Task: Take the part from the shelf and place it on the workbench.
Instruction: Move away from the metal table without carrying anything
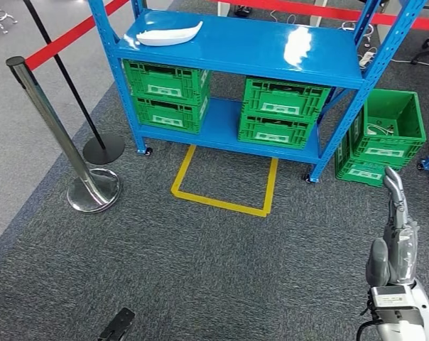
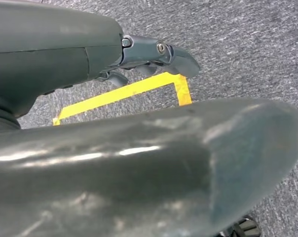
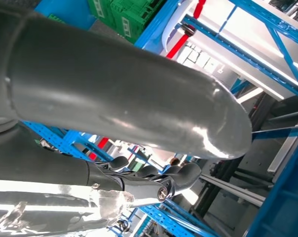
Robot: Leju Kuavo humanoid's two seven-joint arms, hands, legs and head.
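Closest to you in the head view, the robot's right hand (image 1: pixel 397 238) rises from the lower right corner, fingers pointing up and forward over grey carpet (image 1: pixel 202 263), holding nothing; in its own wrist view the dark fingers (image 3: pixel 177 177) lie close together, gently curled and apart from the thick thumb, with nothing between them. Your left hand (image 2: pixel 102 74) hangs over the carpet in its wrist view, the thumb wide of the fingers (image 2: pixel 166 52), and it too carries nothing. Farther ahead, a yellow taped outline (image 1: pixel 223 188) marks the floor just in front of a blue shelf (image 1: pixel 309 60). On the shelf's top deck, near its left end, lies the white part (image 1: pixel 167 33), a long, curved, shallow shape resting flat. Four green crates (image 1: pixel 276 110) sit on the lower deck, and two more green crates stand stacked on the floor to the right of the frame. A chrome barrier post (image 1: pixel 57 135) with red tape stands to the left. No workbench appears from here. As things lie, the part is on the shelf and well apart from both hands, so the picking up, the carrying and the setting down on the workbench are all left for you.
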